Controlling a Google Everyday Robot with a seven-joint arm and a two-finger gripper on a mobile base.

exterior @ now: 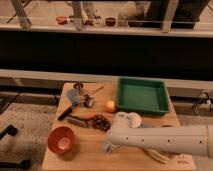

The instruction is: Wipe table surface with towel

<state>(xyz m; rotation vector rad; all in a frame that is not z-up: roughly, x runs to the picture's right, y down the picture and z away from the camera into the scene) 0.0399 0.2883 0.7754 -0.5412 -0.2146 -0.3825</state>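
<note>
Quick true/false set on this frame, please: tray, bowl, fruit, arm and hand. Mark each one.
1. The green tray has nothing in it. True.
2. The orange bowl sits inside the tray. False: it stands on the table near the front left corner, well apart from the tray.
3. The arm comes in from the picture's right, with the hand low over the front middle of the table. True.
4. The orange fruit lies to the right of the tray. False: it lies just off the tray's left edge.
5. The utensils lie on the left part of the table. True.
</note>
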